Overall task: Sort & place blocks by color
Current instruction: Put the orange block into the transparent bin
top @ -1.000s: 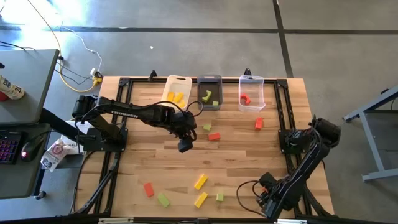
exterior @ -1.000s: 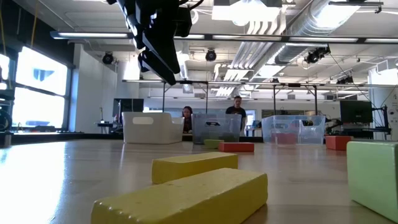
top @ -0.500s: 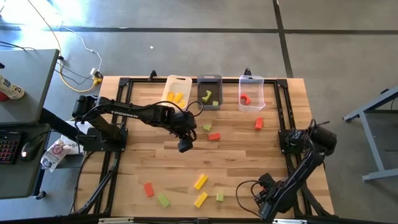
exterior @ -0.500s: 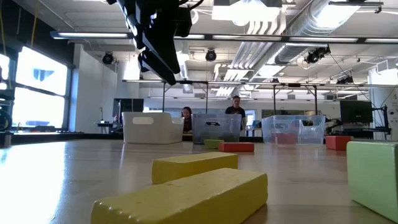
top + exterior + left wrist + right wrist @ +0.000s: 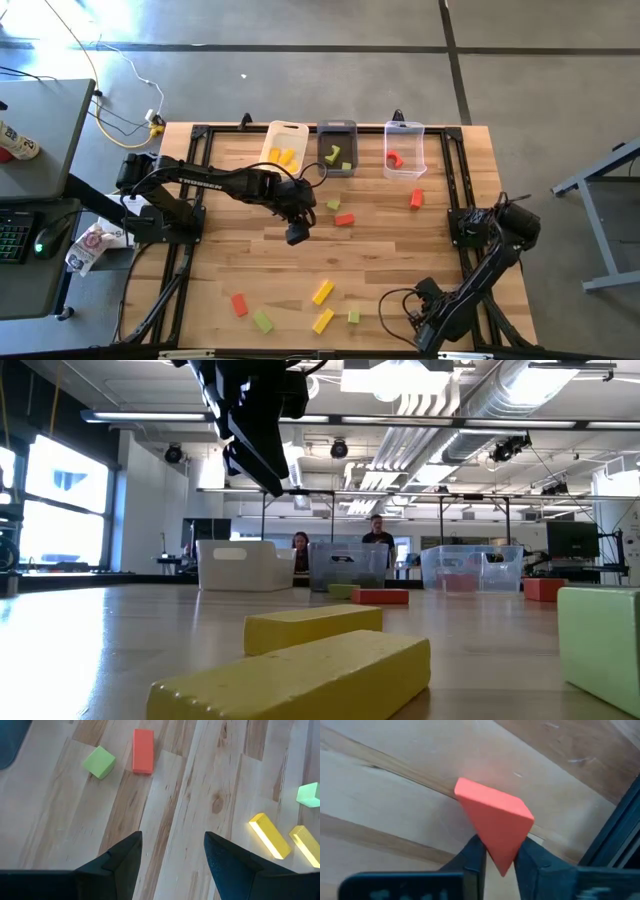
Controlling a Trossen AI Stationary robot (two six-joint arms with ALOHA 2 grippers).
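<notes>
My right gripper (image 5: 501,862) is at the table's near right (image 5: 425,322) and is shut on a red wedge-shaped block (image 5: 495,822); the arm hides that block in the high view. My left gripper (image 5: 172,855) hangs open over bare wood near the table's middle (image 5: 296,235), well above it (image 5: 255,430). Loose blocks lie flat on the wood: a red block (image 5: 344,219) and a green one (image 5: 333,204) at the middle, another red (image 5: 416,199) farther right, and yellow (image 5: 322,292), green (image 5: 262,321) and red (image 5: 239,304) ones near the front. My right gripper pinches the red wedge's narrow end (image 5: 499,851) between its two fingers, one on each slanting face. The wide end points away from the fingers, toward the wood. I cannot tell whether the wedge rests on the table or is lifted clear.
Three bins stand in a row at the far edge: white (image 5: 283,135) with yellow blocks, grey (image 5: 337,130) with green, clear (image 5: 404,130) with a red one. A black frame rail (image 5: 620,830) runs close beside the held wedge. People show in the room beyond the table.
My right arm has sunk a little and drawn slightly toward the table's near edge. The left arm and the loose blocks have kept still.
</notes>
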